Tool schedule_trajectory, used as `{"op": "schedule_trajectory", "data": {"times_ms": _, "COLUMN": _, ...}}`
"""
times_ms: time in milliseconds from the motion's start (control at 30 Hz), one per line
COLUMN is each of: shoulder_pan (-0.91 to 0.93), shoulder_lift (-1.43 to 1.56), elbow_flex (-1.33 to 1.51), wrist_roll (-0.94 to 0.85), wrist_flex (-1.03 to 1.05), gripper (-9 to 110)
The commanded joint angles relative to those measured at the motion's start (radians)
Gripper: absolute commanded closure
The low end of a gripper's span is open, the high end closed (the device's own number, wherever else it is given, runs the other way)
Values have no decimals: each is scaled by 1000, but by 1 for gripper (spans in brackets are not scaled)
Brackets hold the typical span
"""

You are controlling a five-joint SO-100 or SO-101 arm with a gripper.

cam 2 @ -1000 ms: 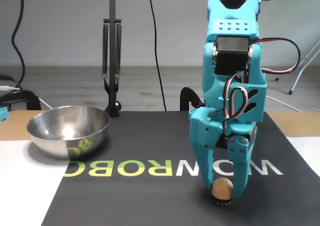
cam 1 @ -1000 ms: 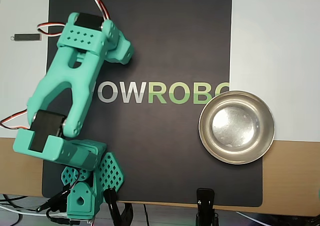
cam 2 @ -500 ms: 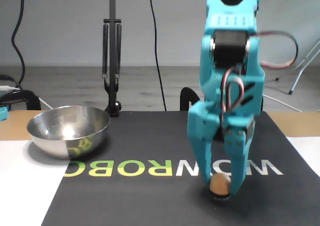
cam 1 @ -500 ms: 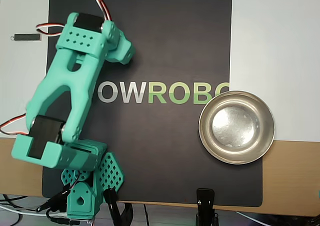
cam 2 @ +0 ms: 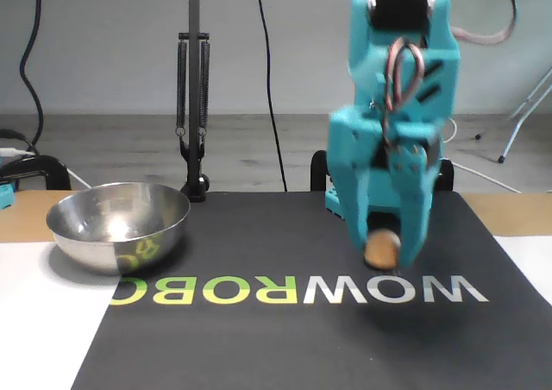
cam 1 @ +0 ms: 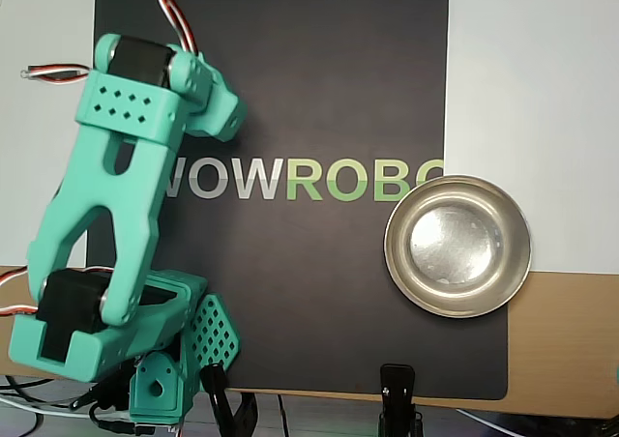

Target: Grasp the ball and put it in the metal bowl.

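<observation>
Fixed view, from the left: the metal bowl (cam 2: pixel 118 226) sits on the bench at the black mat's (cam 2: pixel 259 338) left edge. Well to its right, the teal gripper (cam 2: pixel 384 254) hangs above the mat, its fingers pinching the ball (cam 2: pixel 381 248) clear of the surface.

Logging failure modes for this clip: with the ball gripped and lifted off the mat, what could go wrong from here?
1. The ball sits low between the gripper fingertips and looks only partly enclosed; it could slip during the swing.
2. The metal bowl lies well across the black mat; an early release would send the ball rolling.
3. The bowl is metal; a high drop might bounce out.
</observation>
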Motion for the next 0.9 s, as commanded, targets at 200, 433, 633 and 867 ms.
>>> {"op": "schedule_trajectory", "data": {"times_ms": 200, "shoulder_pan": 29, "shoulder_lift": 129, "elbow_flex": -40, "wrist_roll": 126, "wrist_flex": 15, "gripper": 80}}
{"op": "schedule_trajectory", "data": {"times_ms": 433, "shoulder_pan": 83, "shoulder_lift": 138, "elbow_flex": -129, "wrist_roll": 316, "wrist_flex": 21, "gripper": 79}}
{"op": "schedule_trajectory", "data": {"times_ms": 633, "shoulder_pan": 166, "shoulder_lift": 138, "elbow_flex": -190, "wrist_roll": 499, "wrist_flex": 20, "gripper": 79}}
{"op": "schedule_trajectory", "data": {"times_ms": 867, "shoulder_pan": 261, "shoulder_lift": 138, "elbow_flex": -209, "wrist_roll": 721, "wrist_flex": 20, "gripper": 79}}
